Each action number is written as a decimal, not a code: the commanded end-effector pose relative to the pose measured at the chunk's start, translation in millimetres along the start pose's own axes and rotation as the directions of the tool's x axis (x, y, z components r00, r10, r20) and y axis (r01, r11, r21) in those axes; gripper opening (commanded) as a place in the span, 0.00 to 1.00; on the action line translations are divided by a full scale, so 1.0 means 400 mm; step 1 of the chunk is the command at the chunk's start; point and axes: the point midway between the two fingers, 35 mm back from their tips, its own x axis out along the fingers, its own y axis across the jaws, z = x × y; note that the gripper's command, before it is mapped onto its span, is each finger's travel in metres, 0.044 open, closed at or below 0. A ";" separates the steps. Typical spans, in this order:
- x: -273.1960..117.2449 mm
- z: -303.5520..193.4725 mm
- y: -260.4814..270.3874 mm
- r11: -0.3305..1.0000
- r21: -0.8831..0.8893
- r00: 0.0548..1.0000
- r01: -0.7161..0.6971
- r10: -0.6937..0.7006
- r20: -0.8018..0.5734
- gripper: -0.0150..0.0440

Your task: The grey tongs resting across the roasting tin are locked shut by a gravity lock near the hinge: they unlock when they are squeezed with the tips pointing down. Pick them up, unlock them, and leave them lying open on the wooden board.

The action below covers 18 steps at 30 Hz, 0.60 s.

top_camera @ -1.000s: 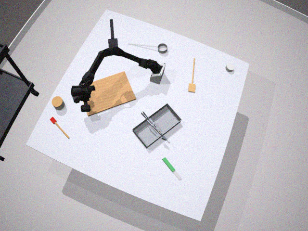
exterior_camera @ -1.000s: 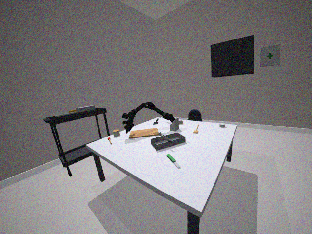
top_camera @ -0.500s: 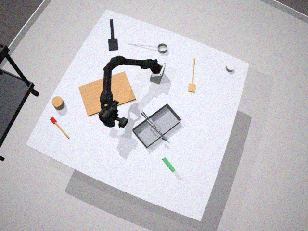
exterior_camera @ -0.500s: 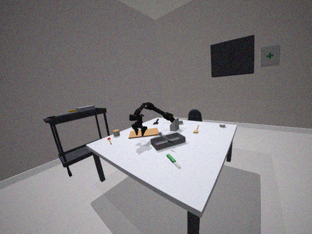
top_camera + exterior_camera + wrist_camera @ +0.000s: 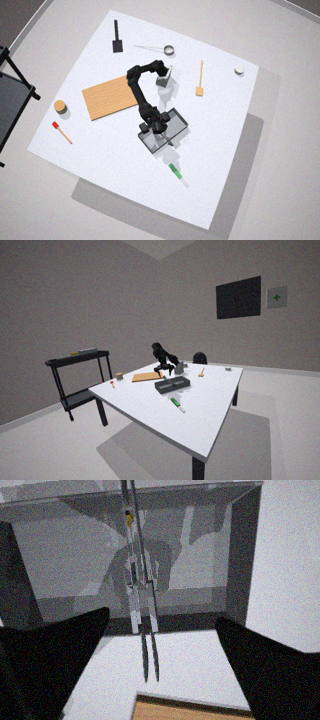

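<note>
The grey tongs (image 5: 169, 141) (image 5: 145, 660) lie across the roasting tin (image 5: 181, 117) (image 5: 175, 387) (image 5: 245, 555) and stick out past both long walls. Their two arms lie close together. In the wrist view their dark narrow ends point towards the wooden board (image 5: 111, 98) (image 5: 146, 376) (image 5: 190, 712), and a small yellow part shows further up. The board lies flat with nothing on it. My gripper (image 5: 165, 376) (image 5: 163, 617) is wide open and empty, fingers down, above the tin and tongs, with one finger to each side of them in the wrist view. The top view hides the fingertips under the gripper body.
A green-handled knife (image 5: 175, 171) (image 5: 175, 402) lies in front of the tin. A round wooden-topped pot (image 5: 59, 106) (image 5: 119, 376) and a red-headed tool (image 5: 55, 125) (image 5: 111, 382) lie beyond the board. A wooden spatula (image 5: 199, 91) (image 5: 201, 375), black spatula (image 5: 117, 46) and sieve lie around the arm's base.
</note>
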 end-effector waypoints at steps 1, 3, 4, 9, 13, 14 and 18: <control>0.019 -0.003 0.063 0.987 -0.159 0.997 0.001 -0.013 -0.076 1.00; 0.019 -0.003 0.063 0.987 -0.159 0.997 0.001 -0.013 -0.076 1.00; 0.019 -0.003 0.063 0.987 -0.159 0.997 0.001 -0.013 -0.076 1.00; 0.018 -0.001 0.064 0.987 -0.159 0.997 0.000 -0.012 -0.076 1.00; 0.025 -0.001 0.063 0.987 -0.159 0.997 0.000 -0.012 -0.076 1.00; 0.028 -0.001 0.063 0.987 -0.159 0.997 0.000 -0.012 -0.076 1.00; 0.045 -0.001 0.062 0.987 -0.159 0.997 0.000 -0.012 -0.075 1.00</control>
